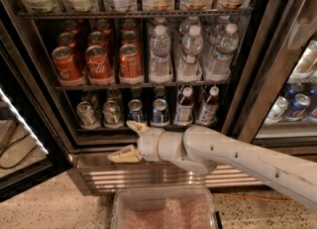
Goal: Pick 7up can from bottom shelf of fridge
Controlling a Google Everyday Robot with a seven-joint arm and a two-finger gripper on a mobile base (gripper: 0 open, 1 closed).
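The fridge (pixel 148 173) stands open in front of me, with a steel base grille. On its bottom shelf (pixel 148 126), two silvery-green 7up cans (pixel 87 114) stand at the left, with more behind them. To their right are blue cans (pixel 159 112) and two dark bottles (pixel 184 105). My gripper (pixel 127 141) is just in front of the bottom shelf's edge, below and slightly right of the 7up cans. It points left, is open and holds nothing.
Red Coca-Cola cans (pixel 98 64) and water bottles (pixel 189 52) fill the rack above. The open glass door (pixel 20 124) is at the left. A clear plastic bin (pixel 166 210) sits below my arm. A second cooler with cans (pixel 297 104) is at the right.
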